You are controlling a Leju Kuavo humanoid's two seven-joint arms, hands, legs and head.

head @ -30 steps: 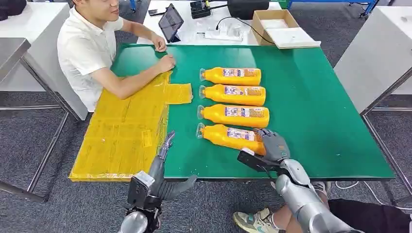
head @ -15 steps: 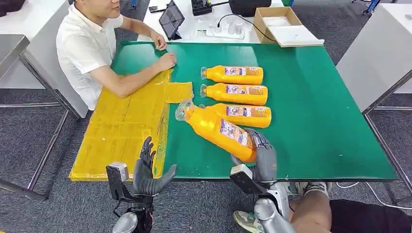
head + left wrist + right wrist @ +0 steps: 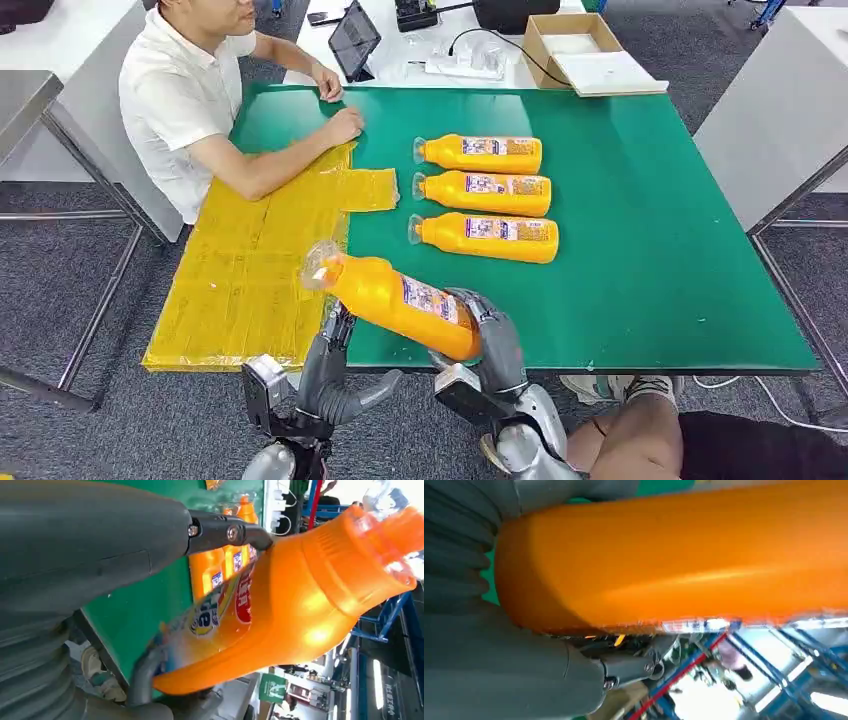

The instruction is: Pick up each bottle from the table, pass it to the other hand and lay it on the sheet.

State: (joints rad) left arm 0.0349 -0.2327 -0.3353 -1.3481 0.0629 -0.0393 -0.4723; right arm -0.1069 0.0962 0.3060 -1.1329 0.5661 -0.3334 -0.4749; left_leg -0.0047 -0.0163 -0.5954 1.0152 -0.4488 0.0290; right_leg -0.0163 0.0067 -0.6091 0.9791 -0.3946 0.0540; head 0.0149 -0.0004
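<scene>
Gripping a bottle (image 3: pixel 395 297) by its base end, the right hand (image 3: pixel 490 345) is seen at the near edge of the desk (image 3: pixel 640 200); the bottle is held clear of the desk, tilted, its clear cap end raised toward the sheet (image 3: pixel 250 270) and reaching over the sheet's near right edge; in the right wrist view the orange body (image 3: pixel 684 565) is seen wrapped by the grey fingers (image 3: pixel 469 545). The left hand (image 3: pixel 335 365) is held just below the bottle's neck, fingers apart and pointing up, nothing in it; whether its fingertips touch the bottle cannot be told; in the left wrist view a dark finger (image 3: pixel 225 530) is seen next to the bottle's shoulder (image 3: pixel 280 605). Three more bottles are laid side by side on the green desk, caps toward the sheet: the nearest (image 3: pixel 485 237), the middle (image 3: pixel 482 192) and the far one (image 3: pixel 478 153). The yellow sheet is spread over the desk's left part and hangs past its left edge. A person (image 3: pixel 190 100) in a white shirt is seated at the far left corner, one forearm resting on the sheet. A tablet (image 3: pixel 352 40) and a cardboard box (image 3: pixel 570 50) are seen on the white table beyond.
</scene>
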